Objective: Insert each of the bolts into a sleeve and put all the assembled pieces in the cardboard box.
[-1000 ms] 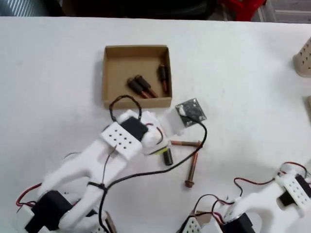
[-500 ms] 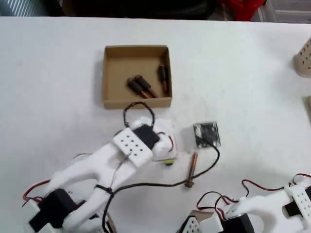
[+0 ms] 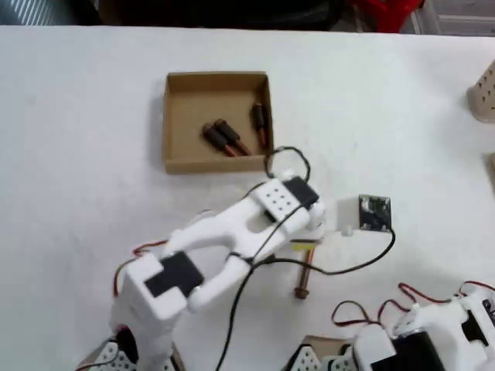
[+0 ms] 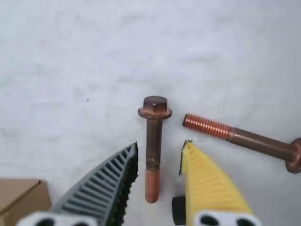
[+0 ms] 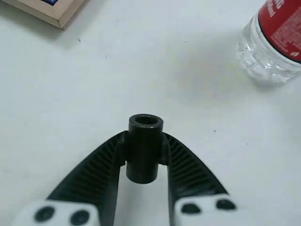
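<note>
My left gripper [image 4: 160, 147] is open, its grey and yellow fingers on either side of a copper bolt [image 4: 153, 141] lying on the white table, head pointing away. A second copper bolt [image 4: 240, 139] lies just beside it, threaded end nearest. From above, the left arm [image 3: 232, 232] stretches to the table's middle, with a bolt [image 3: 303, 277] showing just past its gripper. The cardboard box [image 3: 178, 116] behind it holds three assembled pieces [image 3: 228, 137]. My right gripper [image 5: 144, 141] is shut on an upright black sleeve [image 5: 145, 165] above the table.
A clear water bottle [image 5: 277, 42] and a wooden-edged board [image 5: 42, 9] lie beyond the right gripper. The right arm [image 3: 433, 344] sits at the front right corner. A beige perforated object [image 3: 483, 93] stands at the right edge. A box corner [image 4: 19, 195] shows beside the left gripper.
The left arm has swung to the right, from in front of the box to over the bolts. The right arm has drawn back toward the front right corner.
</note>
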Controlling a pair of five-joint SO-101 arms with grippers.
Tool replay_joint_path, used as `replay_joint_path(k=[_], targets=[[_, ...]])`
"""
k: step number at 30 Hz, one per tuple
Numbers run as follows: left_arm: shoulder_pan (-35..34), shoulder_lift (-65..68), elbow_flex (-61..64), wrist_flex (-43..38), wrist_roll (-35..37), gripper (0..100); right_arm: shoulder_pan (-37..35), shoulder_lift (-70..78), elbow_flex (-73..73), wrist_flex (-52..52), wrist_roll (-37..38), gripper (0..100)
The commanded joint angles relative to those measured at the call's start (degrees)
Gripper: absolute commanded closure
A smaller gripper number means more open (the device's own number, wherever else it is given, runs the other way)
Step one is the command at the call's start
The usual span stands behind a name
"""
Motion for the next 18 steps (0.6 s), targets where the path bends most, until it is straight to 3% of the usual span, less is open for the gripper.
replay_joint_path(k=[1, 7, 12, 18], targets=[[-0.31, 2.33, -6.95, 0.79, 0.88, 82, -1.01, 2.51, -0.88, -3.30, 1.41, 98.0], [-0.31, 5.58, -7.65, -2.02, 2.11, 83, -1.19, 3.91, -0.88, -5.05, 1.14, 98.0], [-0.22, 7.69, -7.74, -5.27, 2.11, 90, -1.19, 4.00, -1.41, -5.05, 0.97, 98.0], [0.66, 7.78, -7.74, -5.19, 2.11, 89, -1.19, 3.91, -1.49, -5.05, 0.97, 98.0]])
